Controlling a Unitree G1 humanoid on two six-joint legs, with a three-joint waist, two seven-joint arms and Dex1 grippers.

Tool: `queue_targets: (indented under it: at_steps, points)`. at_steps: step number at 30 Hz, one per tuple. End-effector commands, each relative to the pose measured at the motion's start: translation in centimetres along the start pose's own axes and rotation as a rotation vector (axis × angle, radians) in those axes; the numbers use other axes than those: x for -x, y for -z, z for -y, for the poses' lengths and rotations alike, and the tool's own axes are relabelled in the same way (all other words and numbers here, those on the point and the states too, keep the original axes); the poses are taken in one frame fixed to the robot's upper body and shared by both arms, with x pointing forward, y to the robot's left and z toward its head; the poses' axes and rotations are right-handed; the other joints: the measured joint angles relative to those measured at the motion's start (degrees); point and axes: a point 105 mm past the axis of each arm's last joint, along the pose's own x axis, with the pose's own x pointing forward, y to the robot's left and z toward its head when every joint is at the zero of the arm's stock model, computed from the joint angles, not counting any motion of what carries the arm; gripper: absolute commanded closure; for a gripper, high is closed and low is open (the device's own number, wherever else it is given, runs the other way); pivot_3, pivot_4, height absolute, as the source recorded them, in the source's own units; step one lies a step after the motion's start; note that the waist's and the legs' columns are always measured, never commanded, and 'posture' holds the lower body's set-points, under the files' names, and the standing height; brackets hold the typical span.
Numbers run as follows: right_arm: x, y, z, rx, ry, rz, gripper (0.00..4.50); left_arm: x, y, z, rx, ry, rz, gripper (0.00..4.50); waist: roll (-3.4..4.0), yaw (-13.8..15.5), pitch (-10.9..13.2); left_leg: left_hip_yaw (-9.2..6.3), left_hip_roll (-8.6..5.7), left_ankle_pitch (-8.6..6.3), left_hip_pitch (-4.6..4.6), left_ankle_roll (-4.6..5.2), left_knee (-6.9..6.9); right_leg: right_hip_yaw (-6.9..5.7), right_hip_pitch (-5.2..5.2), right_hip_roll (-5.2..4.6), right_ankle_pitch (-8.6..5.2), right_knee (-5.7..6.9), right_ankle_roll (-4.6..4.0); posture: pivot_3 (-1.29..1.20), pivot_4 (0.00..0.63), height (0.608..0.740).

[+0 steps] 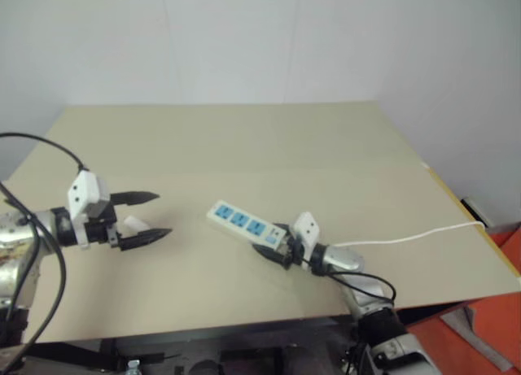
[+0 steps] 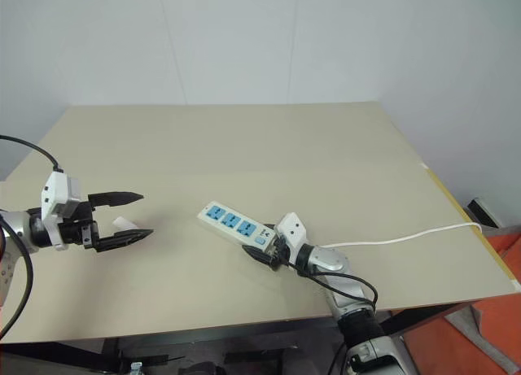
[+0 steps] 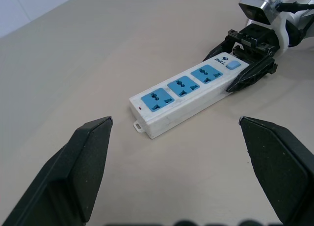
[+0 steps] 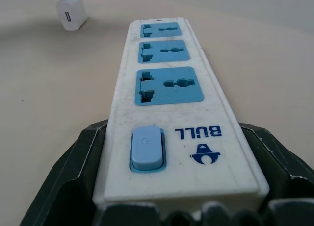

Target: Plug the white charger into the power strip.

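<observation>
Right tool settles around the switch end of the power strip

The right tool (image 1: 275,251) has a black finger on each side of the power strip (image 1: 238,220) at its switch end, hugging it (whether it truly pinches, I cannot tell). The strip lies flat near the counter (image 1: 244,139) front edge, sockets up. The white charger (image 2: 124,224) sits on the counter well to its left, below the left tool (image 2: 120,218), which gapes wide and grips nothing. Best play, I judge: clamp square so the strip stays put. Readable: "BULL" beside the blue switch.
</observation>
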Motion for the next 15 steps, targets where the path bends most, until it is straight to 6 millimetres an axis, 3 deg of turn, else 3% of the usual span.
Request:
queue_targets:
  at_steps: [1,9,15]
  points:
    - [0.1,-0.9,0.8,0.013,0.001,0.060,1.09,-0.1,-1.4,-0.9,-0.062,0.003,0.008,0.00,-0.01,0.1,0.0,0.00,0.00,0.00,0.00,0.00,0.00,0.00,0.01,0.00,0.00,0.00,0.00,0.00,0.150,0.740]
    - [1.2,-4.1,1.1,0.127,-0.257,0.156,1.09,-1.2,-4.6,-3.8,-0.229,0.109,-0.034,0.00,0.00,1.0,0.1,0.02,-0.10,0.00,-0.34,0.00,-0.03,-0.01,-0.24,0.00,0.01,-0.16,-0.01,0.00,0.150,0.740]
    - [1.5,-3.9,-0.6,0.157,-0.492,0.131,1.09,-1.0,-6.2,-4.7,-0.426,0.250,-0.175,0.00,0.01,1.2,0.1,-0.03,-0.09,-0.01,-0.92,0.01,-0.06,-0.09,-0.71,0.07,0.02,-0.16,-0.03,0.00,0.150,0.740]
